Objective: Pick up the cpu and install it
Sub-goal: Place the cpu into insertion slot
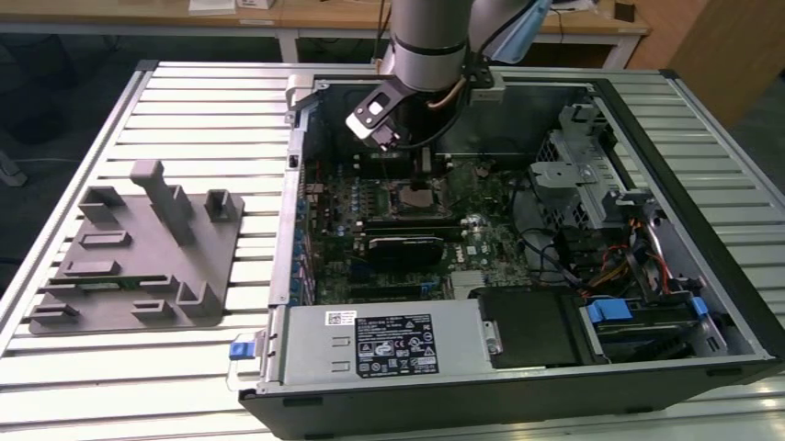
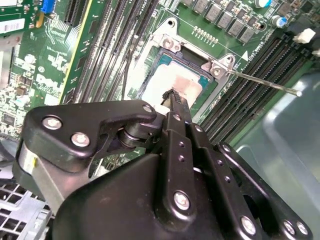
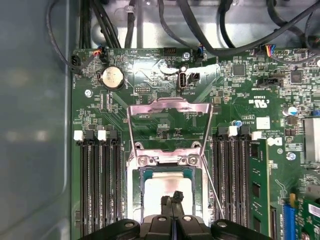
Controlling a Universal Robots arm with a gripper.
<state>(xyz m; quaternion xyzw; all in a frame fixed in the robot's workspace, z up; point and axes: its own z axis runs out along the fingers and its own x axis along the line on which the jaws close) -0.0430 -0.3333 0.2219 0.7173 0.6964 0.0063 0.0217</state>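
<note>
Gleaming pale and silvery, the square cpu [image 3: 154,192] lies flat.

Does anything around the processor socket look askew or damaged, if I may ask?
Nothing stands out: the cpu lies square in the socket, the retention frame is hinged open, and the end effector sits over the cpu.

Exterior view high over case [image 1: 491,409]; both wrist views close above socket [image 3: 167,160] [image 2: 170,44]

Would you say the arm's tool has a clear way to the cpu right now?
Probably yes: the retention frame is flipped open, and the tool is right over the bare cpu with nothing between them.
</note>
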